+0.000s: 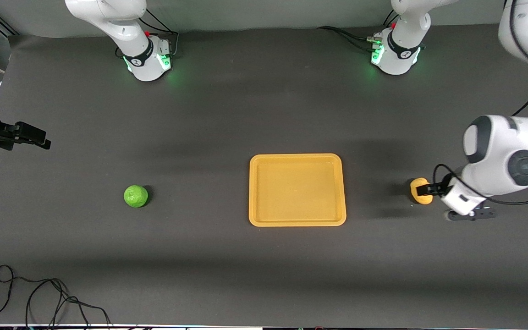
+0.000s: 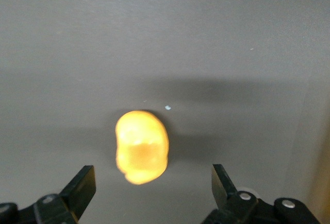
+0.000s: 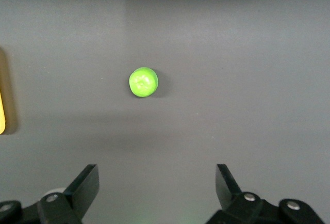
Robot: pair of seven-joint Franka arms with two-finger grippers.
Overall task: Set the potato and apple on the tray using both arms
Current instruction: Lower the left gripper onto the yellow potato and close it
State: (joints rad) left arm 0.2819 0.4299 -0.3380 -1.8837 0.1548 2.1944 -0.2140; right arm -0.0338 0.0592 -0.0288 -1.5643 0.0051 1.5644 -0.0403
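Right now the tray (image 1: 297, 189) lies bare mid-table. The potato (image 1: 419, 190) rests on the table toward the left arm's end from the tray, the left gripper (image 2: 153, 185) hanging wide open over it. The apple (image 1: 135, 196) sits toward the right arm's end from the tray; the right gripper (image 3: 157, 185) hovers open, well apart from it.

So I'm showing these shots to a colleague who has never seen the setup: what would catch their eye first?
Probably the bright yellow-orange tray lying bare mid-table. Then the green apple, alone toward the right arm's end, with the right gripper open and well off from it. At the left arm's end, the open left gripper hangs well above the potato.
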